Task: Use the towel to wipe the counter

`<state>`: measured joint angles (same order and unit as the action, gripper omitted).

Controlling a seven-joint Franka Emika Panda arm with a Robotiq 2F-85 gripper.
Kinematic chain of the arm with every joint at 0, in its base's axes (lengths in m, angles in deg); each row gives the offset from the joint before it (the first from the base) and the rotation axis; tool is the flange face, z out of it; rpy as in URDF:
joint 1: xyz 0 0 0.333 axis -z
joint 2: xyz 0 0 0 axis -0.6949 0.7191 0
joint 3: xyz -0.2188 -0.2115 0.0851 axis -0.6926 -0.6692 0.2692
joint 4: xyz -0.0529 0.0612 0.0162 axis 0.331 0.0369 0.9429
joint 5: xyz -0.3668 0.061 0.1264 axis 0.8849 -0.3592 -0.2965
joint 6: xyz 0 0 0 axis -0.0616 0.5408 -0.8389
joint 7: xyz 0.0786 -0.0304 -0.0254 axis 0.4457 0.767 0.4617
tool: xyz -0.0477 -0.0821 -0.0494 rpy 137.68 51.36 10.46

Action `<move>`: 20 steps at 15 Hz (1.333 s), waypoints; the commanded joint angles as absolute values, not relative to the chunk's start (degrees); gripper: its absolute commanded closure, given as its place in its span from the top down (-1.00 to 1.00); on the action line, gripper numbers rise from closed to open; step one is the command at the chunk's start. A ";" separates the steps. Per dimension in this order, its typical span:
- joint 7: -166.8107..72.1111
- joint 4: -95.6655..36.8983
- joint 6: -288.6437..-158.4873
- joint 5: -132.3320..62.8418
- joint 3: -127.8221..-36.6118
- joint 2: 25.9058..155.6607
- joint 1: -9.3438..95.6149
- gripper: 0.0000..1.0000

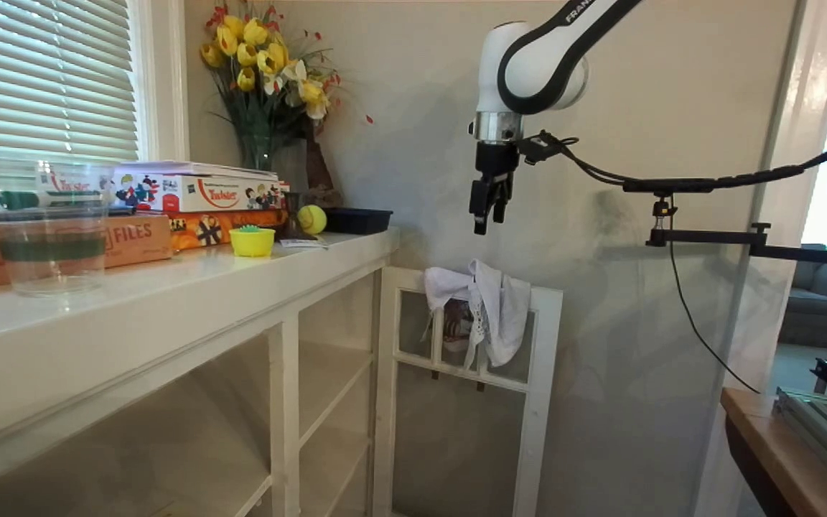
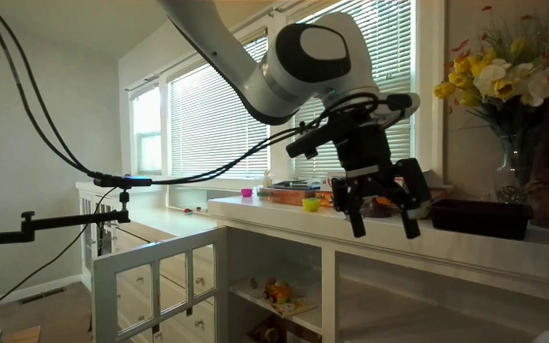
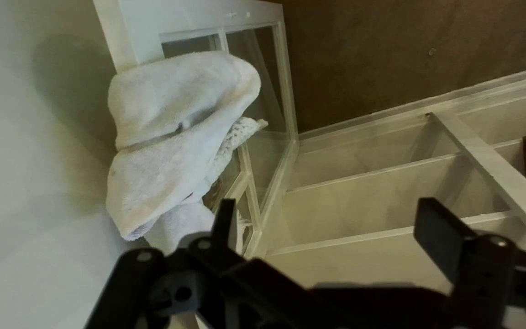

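Note:
The white towel [image 1: 503, 312] hangs draped over the top of an open glass-paned cabinet door [image 1: 546, 323]. It also shows in the wrist view [image 3: 167, 146], left of the fingers, its lower part hidden behind the left finger. The white counter [image 1: 191, 273] runs along the window wall and also shows in an exterior view [image 2: 255, 204]. My gripper [image 1: 490, 219] points down above the towel and door, apart from both. It is open and empty, its fingers wide apart in an exterior view [image 2: 385, 233] and in the wrist view [image 3: 327, 205].
On the counter stand a clear plastic cup [image 1: 54, 266], a Twister box [image 1: 205, 192], a yellow cup [image 1: 252, 243], a tennis ball [image 1: 311, 220], a black tray [image 1: 357, 220] and a flower vase [image 2: 508, 166]. Another cabinet door [image 2: 105, 295] stands open. Cables [image 1: 715, 183] trail from the wrist.

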<state>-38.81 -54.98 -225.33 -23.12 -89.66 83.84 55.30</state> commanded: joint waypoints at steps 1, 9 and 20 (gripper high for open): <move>-38.14 -52.61 -225.12 -23.27 -90.08 86.08 55.51 1.00; -43.75 -52.84 -232.71 -15.41 -91.92 88.65 53.80 1.00; -83.15 -50.17 -229.95 9.24 -99.62 98.06 44.18 1.00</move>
